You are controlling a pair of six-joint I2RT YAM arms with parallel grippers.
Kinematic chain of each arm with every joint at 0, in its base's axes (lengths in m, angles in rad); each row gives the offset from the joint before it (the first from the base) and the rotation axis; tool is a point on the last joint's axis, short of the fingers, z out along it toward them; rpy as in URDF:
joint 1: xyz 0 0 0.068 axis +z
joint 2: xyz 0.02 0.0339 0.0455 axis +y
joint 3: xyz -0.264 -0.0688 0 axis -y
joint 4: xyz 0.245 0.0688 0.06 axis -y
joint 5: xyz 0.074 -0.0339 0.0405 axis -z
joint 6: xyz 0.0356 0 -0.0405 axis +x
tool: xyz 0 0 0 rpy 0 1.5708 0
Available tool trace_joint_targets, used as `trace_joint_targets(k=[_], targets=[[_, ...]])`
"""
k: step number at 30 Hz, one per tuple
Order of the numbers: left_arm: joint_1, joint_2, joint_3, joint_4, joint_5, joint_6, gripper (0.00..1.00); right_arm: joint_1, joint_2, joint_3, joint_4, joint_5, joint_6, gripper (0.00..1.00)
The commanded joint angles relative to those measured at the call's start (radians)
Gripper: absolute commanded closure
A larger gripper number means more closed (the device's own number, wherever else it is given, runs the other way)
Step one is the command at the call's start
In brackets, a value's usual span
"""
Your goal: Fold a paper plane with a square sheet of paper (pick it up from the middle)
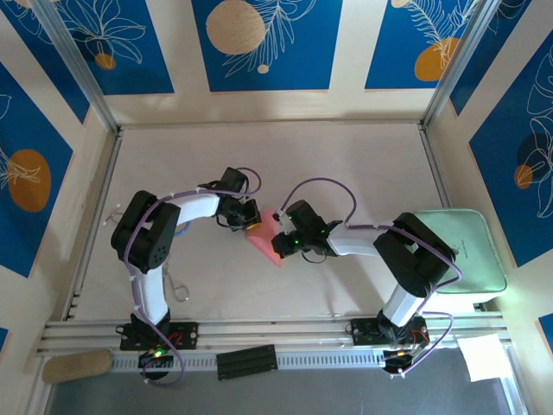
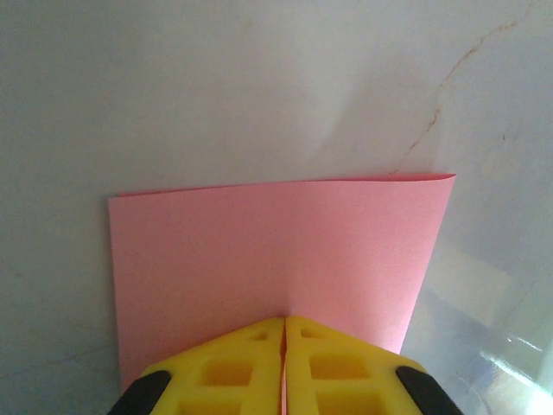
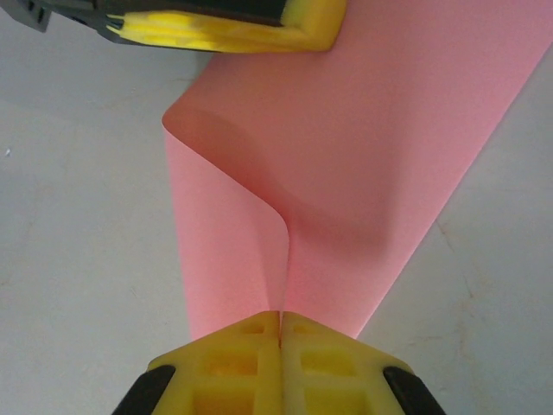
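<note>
Overhead, pale tabletop (image 1: pixel 259 156), blue floral walls (image 1: pixel 298 52), pink paper (image 1: pixel 264 239)

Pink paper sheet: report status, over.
Left gripper shut on thin pink square paper sheet. Right gripper shut on it. Sheet curls between them. Pale green pad apart.

The square sheet of paper (image 1: pixel 263 242) is found near the middle of the table (image 1: pixel 346 156), between the left gripper (image 1: pixel 251 224) on its left and the right gripper (image 1: pixel 281 245) on its right. A pad (image 1: pixel 467 251) is set at the table's right edge.
</note>
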Motion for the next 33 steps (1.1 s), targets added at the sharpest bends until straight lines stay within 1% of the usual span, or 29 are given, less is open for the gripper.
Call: trace_joint_targets(k=[1,27,33], targets=[[-0.019,0.04,0.009,-0.06,-0.015,0.013,0.91,-0.004,0.014,0.026,-0.025,0.015,0.014,0.96],[-0.021,0.039,0.015,-0.06,-0.006,0.019,0.91,-0.002,0.052,0.054,-0.06,0.025,0.011,0.96],[-0.019,0.015,0.043,-0.088,-0.01,0.033,0.9,-0.001,0.058,0.053,-0.072,0.031,0.012,0.97]])
